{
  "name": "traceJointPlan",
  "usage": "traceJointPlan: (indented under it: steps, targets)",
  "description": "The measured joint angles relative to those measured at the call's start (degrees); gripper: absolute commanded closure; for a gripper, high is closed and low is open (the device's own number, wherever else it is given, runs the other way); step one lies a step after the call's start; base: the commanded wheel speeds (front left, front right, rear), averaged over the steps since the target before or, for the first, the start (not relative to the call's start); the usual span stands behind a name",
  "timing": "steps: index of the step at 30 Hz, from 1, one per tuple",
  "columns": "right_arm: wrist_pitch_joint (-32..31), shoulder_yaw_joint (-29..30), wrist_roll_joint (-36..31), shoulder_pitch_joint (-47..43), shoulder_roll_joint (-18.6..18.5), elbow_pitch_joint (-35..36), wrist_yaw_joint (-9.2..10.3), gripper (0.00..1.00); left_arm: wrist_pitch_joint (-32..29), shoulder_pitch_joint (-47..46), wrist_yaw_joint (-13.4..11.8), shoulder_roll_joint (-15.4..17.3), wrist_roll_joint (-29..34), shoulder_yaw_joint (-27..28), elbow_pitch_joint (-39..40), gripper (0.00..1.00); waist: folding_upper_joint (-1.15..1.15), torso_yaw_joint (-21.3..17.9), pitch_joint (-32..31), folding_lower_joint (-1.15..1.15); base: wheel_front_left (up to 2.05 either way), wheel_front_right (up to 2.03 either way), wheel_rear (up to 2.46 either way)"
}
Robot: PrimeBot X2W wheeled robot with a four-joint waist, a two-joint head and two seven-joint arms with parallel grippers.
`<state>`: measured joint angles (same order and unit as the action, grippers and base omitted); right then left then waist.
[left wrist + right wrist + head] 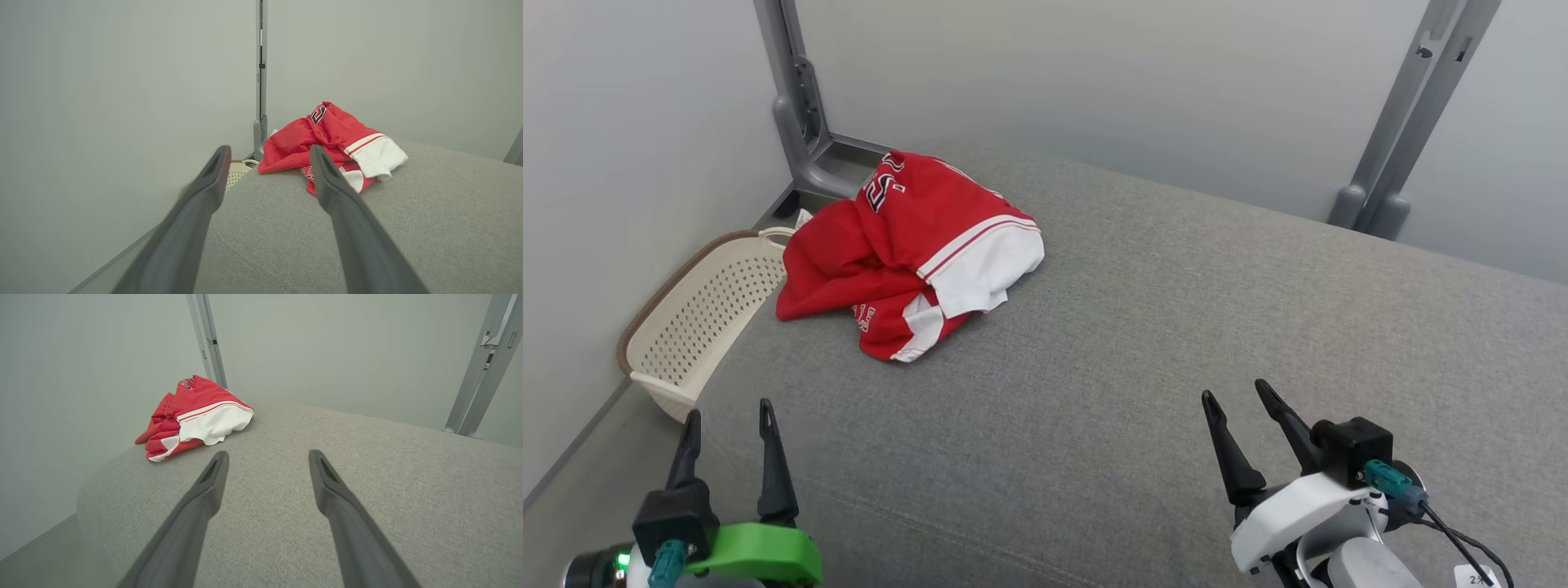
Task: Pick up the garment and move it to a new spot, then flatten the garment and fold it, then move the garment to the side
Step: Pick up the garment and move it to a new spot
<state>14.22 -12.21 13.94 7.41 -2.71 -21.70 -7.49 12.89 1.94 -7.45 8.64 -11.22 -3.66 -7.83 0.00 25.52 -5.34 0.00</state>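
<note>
Item 1. Garment (904,245): red jersey cloth with white panels, white-and-red striped trim and dark lettering. It lies crumpled in a heap at the far left corner of the cushion (1143,327), one red fold hanging over the left edge.

Item 2. Cushion: grey woven upholstery with a rounded left edge (a seam shows near the front).

Item 3. Basket (698,314): cream perforated plastic with a brown rim. It sits tilted, below the cushion's left edge and just beside the garment's overhanging fold.

Item 4. Left gripper (729,407): green mount and two dark fingers spread wide, holding nothing. It is at the cushion's near left edge, well apart from the garment; in the left wrist view its fingers point toward the heap.

Item 5. Right gripper (1232,389): white mount, with its fingers spread wide and empty, over the near right part of the cushion and well apart from the garment.

Item 6. Grey metal posts: one (796,114) stands behind the garment at the far left corner and one (1417,114) beyond the far edge at the right, both against pale walls.
</note>
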Motion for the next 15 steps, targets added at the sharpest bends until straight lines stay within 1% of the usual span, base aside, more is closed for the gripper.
traceJointPlan:
  steps: [5,9,10,15]
  targets:
    - [-0.5,-1.2,0.0,0.3,0.0,0.2,0.0,0.0,-0.8,-5.2,1.8,2.4,0.0,-0.1,-0.2,0.0,0.0,-2.0,0.4,0.0,0.0,0.0,0.0]
    - [-1.0,-3.0,0.5,1.4,0.0,0.8,0.0,0.0,-1.3,-10.2,2.8,4.6,0.1,0.2,-1.7,0.0,0.0,-4.0,0.9,0.0,0.0,0.0,0.0]
    - [-1.0,-3.0,0.5,1.4,0.0,0.8,0.0,0.0,-1.3,-10.2,2.8,4.6,0.1,0.2,-1.7,0.0,0.0,-4.0,0.9,0.0,0.0,0.0,0.0]
    - [-1.6,-5.0,0.6,2.5,0.0,2.3,0.0,0.0,-1.8,-16.6,4.5,7.0,-0.1,0.6,-5.2,0.0,0.0,-7.1,1.8,0.0,0.0,0.0,0.0]
